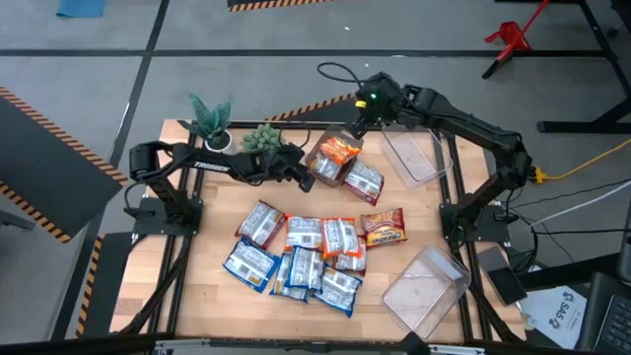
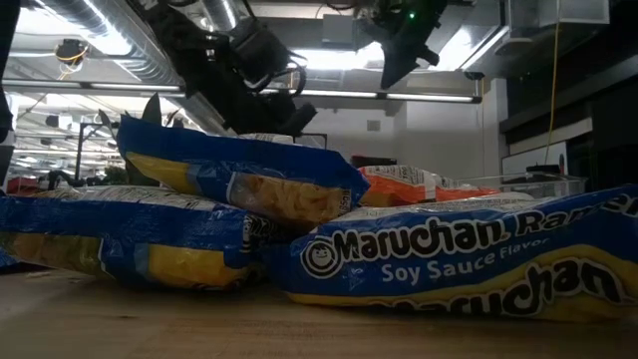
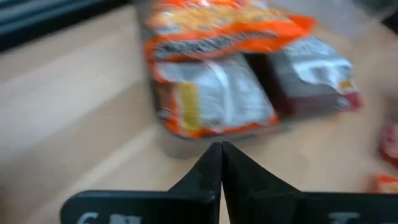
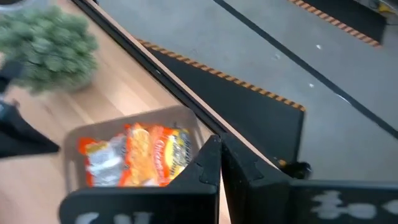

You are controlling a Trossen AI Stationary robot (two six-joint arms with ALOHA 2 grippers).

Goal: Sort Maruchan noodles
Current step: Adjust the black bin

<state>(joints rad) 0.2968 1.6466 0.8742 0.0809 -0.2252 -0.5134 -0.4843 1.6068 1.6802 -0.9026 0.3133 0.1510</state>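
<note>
- Wooden table [image 1: 202, 261] strewn with Maruchan noodles [image 1: 296, 258], more stacked in far bin [image 1: 317, 176].
- Left gripper [image 1: 307, 181] pinched shut, empty, beside bin; right gripper [image 1: 361, 125] shut above.
- Best reopened wide before next packet.

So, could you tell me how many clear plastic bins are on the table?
2: one empty at back right, one at front right.

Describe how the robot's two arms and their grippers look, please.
Both arms are black and made of jointed segments. The left arm carries a white label strip. The right arm shows a green light near its wrist. Each gripper, left and right, has two dark, tapering fingers.
</note>
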